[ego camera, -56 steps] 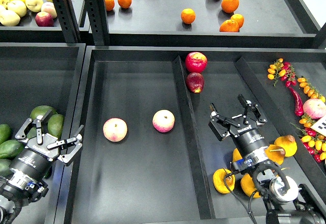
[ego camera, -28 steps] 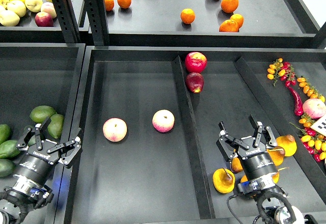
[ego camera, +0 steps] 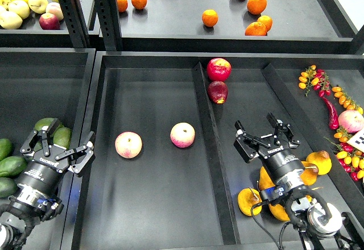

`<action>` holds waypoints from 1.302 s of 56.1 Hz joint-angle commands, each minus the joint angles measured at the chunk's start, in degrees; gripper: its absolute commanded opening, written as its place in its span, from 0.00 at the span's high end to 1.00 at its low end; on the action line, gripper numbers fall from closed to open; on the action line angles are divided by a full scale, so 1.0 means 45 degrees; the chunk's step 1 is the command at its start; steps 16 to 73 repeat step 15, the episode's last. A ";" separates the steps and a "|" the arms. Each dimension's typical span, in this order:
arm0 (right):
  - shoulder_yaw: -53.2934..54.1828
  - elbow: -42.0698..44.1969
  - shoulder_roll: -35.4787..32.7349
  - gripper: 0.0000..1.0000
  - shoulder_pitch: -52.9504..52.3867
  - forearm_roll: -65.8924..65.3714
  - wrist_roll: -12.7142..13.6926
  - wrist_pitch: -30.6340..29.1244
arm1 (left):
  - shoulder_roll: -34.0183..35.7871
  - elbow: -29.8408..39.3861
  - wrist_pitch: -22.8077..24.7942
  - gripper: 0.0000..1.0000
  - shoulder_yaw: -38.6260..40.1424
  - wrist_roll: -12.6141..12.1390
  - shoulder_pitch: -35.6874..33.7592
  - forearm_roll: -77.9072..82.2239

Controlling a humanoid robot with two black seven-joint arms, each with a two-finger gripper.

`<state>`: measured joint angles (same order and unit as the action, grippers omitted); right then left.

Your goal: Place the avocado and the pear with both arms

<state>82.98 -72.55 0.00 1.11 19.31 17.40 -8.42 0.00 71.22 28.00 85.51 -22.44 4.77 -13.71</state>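
Note:
Several green avocados lie in the left bin: two paler ones (ego camera: 61,137) under my left gripper, and darker ones (ego camera: 4,186) at the view's left edge. My left gripper (ego camera: 61,139) is open and empty, just above the two paler avocados. Several golden-yellow pears with an orange blush lie at the front of the right compartment, one at the right (ego camera: 319,160) and one at the front (ego camera: 249,200). My right gripper (ego camera: 263,130) is open and empty, held beyond the pears, with its wrist over some of them.
Two pink-and-cream peaches (ego camera: 128,145) (ego camera: 182,134) lie in the middle bin. Two red apples (ego camera: 219,68) sit at the back by the divider (ego camera: 207,148). Cherry tomatoes and chillies (ego camera: 333,99) fill the right side. Oranges (ego camera: 210,17) sit on the upper shelf.
Both grippers have moved forward, away from the view's bottom edge, after pulling back half a second ago. Both stay open and empty. The fruit has not moved.

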 commanded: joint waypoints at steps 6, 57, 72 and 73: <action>0.0018 0.0029 0.0000 0.00 -0.0032 -0.0033 0.0000 -0.0570 | 0.0000 0.0385 0.0000 0.01 -0.0057 0.0007 -0.0005 0.0117; -0.0002 0.0088 0.0000 0.00 -0.0032 -0.0033 0.0000 -0.0570 | 0.0000 0.0405 0.0000 0.01 -0.0057 0.0007 -0.0025 0.0117; -0.0002 0.0088 0.0000 0.00 -0.0032 -0.0033 0.0000 -0.0570 | 0.0000 0.0405 0.0000 0.01 -0.0057 0.0007 -0.0025 0.0117; -0.0002 0.0088 0.0000 0.00 -0.0032 -0.0033 0.0000 -0.0570 | 0.0000 0.0405 0.0000 0.01 -0.0057 0.0007 -0.0025 0.0117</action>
